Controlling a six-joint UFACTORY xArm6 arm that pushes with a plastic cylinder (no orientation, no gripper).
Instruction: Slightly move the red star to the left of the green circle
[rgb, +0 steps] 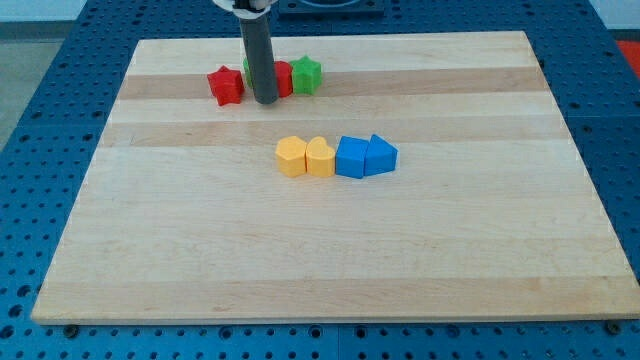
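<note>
**Rod planted between the red star and a crowded upper cluster**

On the pale wooden table (330, 250), in the upper left of the frame, the red star (226, 85) lies flat, a chunky block with blunt points. Just to its right, my tip (266, 100) rests on the wood; the rod is a smooth dark cylinder rising out of the top of the frame. There is no hand on this arm, so nothing is grasped. The rod stands close beside the star; I cannot tell if they touch. Behind the rod a red block (283, 79) peeks out, its shape hidden, with a sliver of green at the rod's left edge that may be the green circle. Touching that red block on the right is a green star (308, 75).

Lower, near the centre, four blocks form a tight row: a yellow hexagon (291, 157), a yellow heart (320, 158), a blue square block (352, 157) and a blue angular block (380, 155).
</note>
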